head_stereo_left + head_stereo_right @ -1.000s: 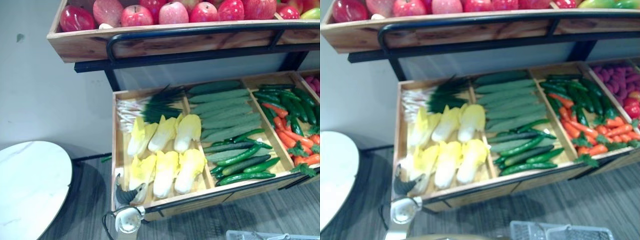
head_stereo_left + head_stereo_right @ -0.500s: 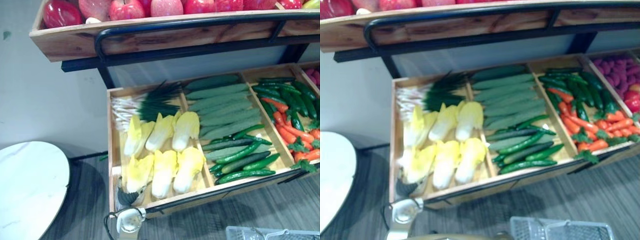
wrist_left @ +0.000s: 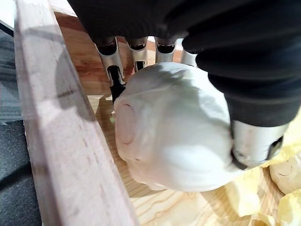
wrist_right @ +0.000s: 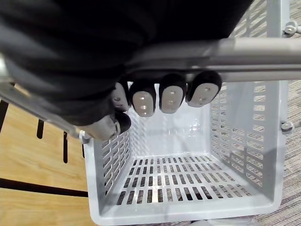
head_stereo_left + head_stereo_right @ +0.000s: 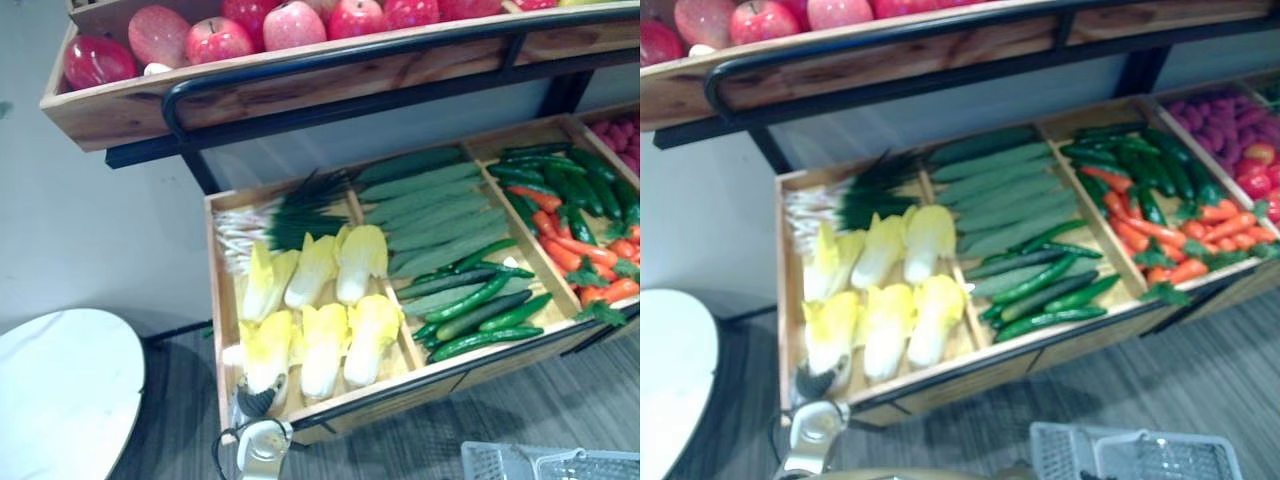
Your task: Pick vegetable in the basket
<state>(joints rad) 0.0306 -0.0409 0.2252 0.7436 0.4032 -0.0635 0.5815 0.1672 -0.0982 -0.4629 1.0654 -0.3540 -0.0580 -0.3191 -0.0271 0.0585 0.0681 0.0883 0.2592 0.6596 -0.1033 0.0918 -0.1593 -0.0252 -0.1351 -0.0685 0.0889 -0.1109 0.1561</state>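
Wooden crate point(image 3: 61, 155): cabbage point(image 3: 174, 127) gripped by left robot hand point(image 3: 254, 141).

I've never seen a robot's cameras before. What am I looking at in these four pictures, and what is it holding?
This is a humanoid robot with two arms. Two pictures come from cameras in its head, looking down at a wooden crate of cabbages, cucumbers, carrots and scallions, with apples on the shelf above. The other two come from cameras on its wrists. In the left wrist view, the left hand is curled round one pale cabbage beside the crate's wall. In the right wrist view, the right hand grips the handle of a grey basket with nothing in it.
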